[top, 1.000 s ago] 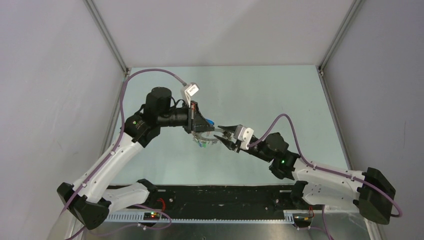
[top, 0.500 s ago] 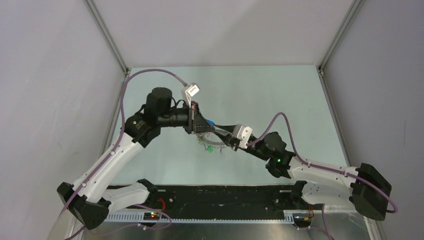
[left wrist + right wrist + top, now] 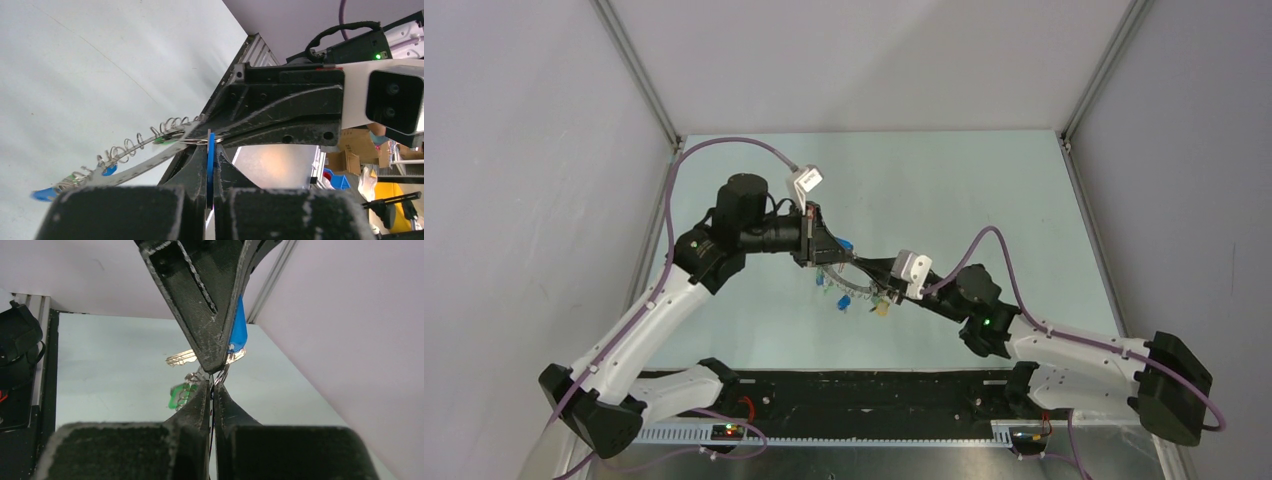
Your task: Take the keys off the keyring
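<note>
Left gripper (image 3: 210,151) is being clenched on a flat blue plastic key head (image 3: 239,330), and the right gripper (image 3: 211,386) is being clamped on the thin silver-grey metal keyring (image 3: 847,284). That keyring is being held in the air between both, above the pale green surface (image 3: 944,190), with small silver colour-headed keys (image 3: 181,394) being dangled from it.

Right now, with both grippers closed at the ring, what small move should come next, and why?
Probably: ease the right gripper a little away from the left gripper, which holds in place. The left one is shut on the blue key, the right one appears shut on the keyring, their tips nearly touch, and the key is not yet off the ring.
</note>
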